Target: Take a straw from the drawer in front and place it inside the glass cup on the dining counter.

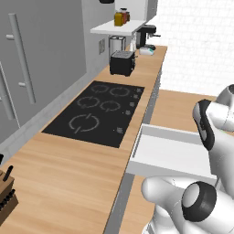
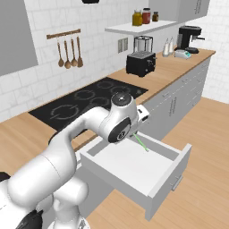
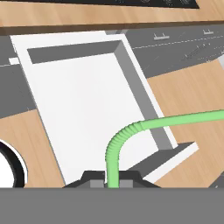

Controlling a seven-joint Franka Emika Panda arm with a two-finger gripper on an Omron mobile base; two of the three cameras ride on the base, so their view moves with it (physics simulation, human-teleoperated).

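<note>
Upright straw (image 3: pixel 114 153) in claw (image 3: pixel 112 183), bent end sideways

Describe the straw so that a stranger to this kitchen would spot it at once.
Start at the wood worktop with the black cooktop. Below its front edge the open drawer juts out, pale inside. Above it, the gripper pinches the straw: a thin bright green stick with a ribbed bend, the one green thing among grey and wood.

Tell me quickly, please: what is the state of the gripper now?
Gripper: closed on the straw, above the open drawer.
</note>
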